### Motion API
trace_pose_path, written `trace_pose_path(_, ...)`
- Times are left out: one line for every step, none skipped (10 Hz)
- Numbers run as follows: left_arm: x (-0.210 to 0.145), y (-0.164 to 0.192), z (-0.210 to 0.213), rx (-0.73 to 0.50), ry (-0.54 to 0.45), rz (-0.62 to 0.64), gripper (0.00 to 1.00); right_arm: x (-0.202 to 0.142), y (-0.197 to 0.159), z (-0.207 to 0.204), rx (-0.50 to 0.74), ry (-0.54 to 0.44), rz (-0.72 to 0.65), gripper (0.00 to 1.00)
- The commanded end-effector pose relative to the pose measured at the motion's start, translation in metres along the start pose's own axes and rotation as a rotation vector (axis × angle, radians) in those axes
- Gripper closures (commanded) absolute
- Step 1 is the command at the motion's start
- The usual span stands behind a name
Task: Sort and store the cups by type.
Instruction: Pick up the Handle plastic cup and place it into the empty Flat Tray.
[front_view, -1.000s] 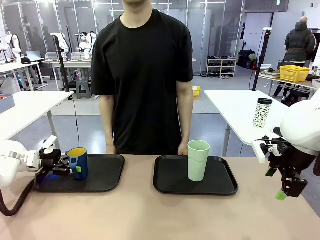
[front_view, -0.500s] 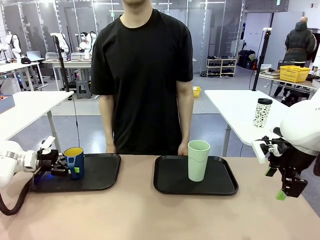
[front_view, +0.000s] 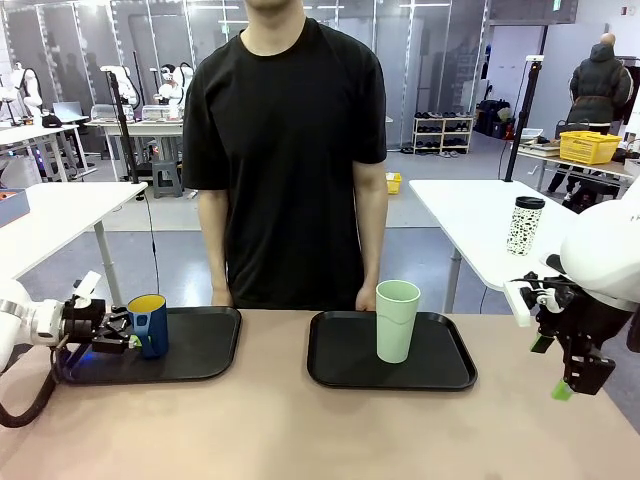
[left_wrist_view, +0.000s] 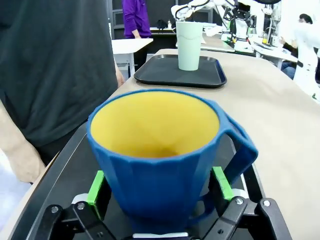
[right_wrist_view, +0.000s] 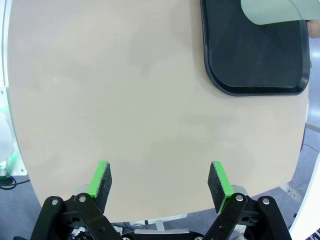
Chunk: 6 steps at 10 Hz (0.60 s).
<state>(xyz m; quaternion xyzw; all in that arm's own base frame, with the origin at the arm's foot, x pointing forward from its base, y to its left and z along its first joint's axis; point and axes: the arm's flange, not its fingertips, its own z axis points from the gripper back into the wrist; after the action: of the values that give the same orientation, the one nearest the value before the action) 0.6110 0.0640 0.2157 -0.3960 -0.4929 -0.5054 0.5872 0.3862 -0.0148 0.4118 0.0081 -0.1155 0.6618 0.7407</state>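
The blue mug (front_view: 149, 325) with a yellow inside stands on the left black tray (front_view: 200, 350), near its left end. My left gripper (front_view: 118, 333) lies level at the mug's left side, open, its green pads (left_wrist_view: 95, 186) flanking the mug (left_wrist_view: 160, 150) with the handle to one side. The pale mint-green tumbler (front_view: 397, 320) stands upright on the right black tray (front_view: 330, 375); its base edge (right_wrist_view: 275, 12) also appears in the right wrist view. My right gripper (front_view: 552, 367) hangs open and empty above the table's right end, far from both cups.
A person in a black T-shirt (front_view: 285, 150) stands at the far side, hands resting at the table edge behind the trays. A white speckled tumbler with a black lid (front_view: 525, 225) sits on another table behind. Bare tan tabletop (front_view: 300, 430) lies in front of the trays.
My left arm edged left with its gripper open, and the blue mug shifted slightly left together with the left tray. The right arm and the tumbler have not moved.
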Motion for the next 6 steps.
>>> trace_pose_path(0.011,-0.014,0.004,0.053,0.009,-0.016,0.00,0.002,0.001,-0.001,-0.006,0.014,-0.021,0.03)
trace_pose_path(0.014,-0.018,0.011,0.050,0.033,-0.018,0.00,0.002,0.001,-0.001,-0.006,0.014,-0.021,0.03)
trace_pose_path(0.016,-0.021,0.016,0.053,0.080,-0.019,0.00,0.002,0.001,-0.001,-0.006,0.014,-0.021,0.03)
trace_pose_path(0.018,-0.025,0.022,0.047,0.099,-0.013,0.00,0.002,0.001,-0.001,-0.006,0.014,-0.021,0.03)
trace_pose_path(0.020,-0.027,0.030,0.058,0.119,-0.003,0.00,0.002,0.001,-0.001,-0.006,0.014,-0.021,0.03)
trace_pose_path(0.022,-0.032,0.039,0.066,0.164,0.002,0.00,0.002,0.001,-0.001,-0.006,0.014,-0.021,0.03)
